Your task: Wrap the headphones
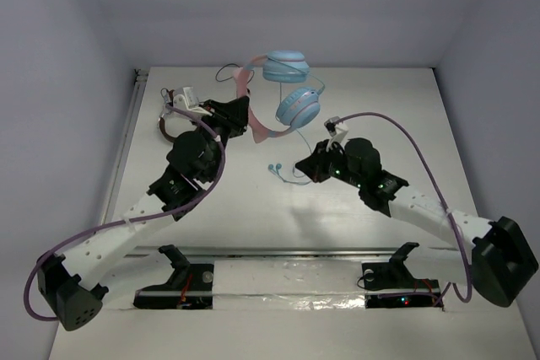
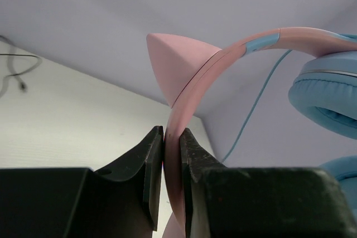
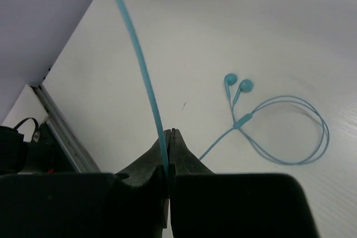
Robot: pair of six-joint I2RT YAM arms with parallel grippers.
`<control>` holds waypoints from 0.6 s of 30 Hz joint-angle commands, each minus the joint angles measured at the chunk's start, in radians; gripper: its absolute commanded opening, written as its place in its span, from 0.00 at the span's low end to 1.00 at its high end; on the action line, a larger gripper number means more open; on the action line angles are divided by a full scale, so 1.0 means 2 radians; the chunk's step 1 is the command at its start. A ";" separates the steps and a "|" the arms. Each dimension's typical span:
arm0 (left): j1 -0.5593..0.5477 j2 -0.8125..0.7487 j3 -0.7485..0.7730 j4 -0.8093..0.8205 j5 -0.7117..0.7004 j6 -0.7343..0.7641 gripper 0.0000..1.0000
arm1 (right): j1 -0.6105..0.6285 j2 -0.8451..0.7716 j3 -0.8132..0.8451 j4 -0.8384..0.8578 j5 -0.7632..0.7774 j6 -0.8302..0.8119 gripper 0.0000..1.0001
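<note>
From above, the headphones (image 1: 291, 94) sit at the far side of the table (image 1: 253, 217), close to the back wall. The left claw (image 1: 240, 111) is at their pink headband (image 1: 253, 120), and the right claw (image 1: 310, 164) is lower down, just beside a pair of loose blue earbuds (image 1: 274, 168). A pair of brown headphones (image 1: 169, 120) lies to the left, behind that arm. In the left wrist view, the left claw (image 2: 171, 137) is pinching the headband (image 2: 223, 54) edge-on just below the cat ear (image 2: 178, 71). The thin cable (image 2: 254, 107) trails down past the ear cup (image 2: 329, 98). That is a narrow hold on a curved, smooth band, so I reckon a sideways tug could twist it out or swing the cups round. In the right wrist view, the right claw (image 3: 168, 135) is pressed together on the cable (image 3: 134, 37), which runs taut up and away. The earbuds (image 3: 237, 85) and their looped wire lie near on the table. Pulling hard could yank the headphones from the other claw or strain the cable. A slack pinch would let it slide through. A low sweep might snag the earbud wire and wind it in as well.
</note>
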 commanded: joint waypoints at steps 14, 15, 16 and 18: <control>-0.002 -0.025 -0.034 0.033 -0.184 0.065 0.00 | 0.150 -0.023 0.214 -0.403 0.225 -0.014 0.00; -0.002 -0.028 -0.035 0.029 -0.185 0.064 0.00 | 0.158 -0.020 0.243 -0.420 0.230 -0.018 0.00; -0.002 -0.029 -0.038 0.016 -0.191 0.063 0.00 | 0.174 -0.008 0.259 -0.437 0.244 -0.025 0.00; -0.002 -0.033 -0.047 0.007 -0.195 0.056 0.00 | 0.191 0.007 0.308 -0.488 0.255 -0.028 0.00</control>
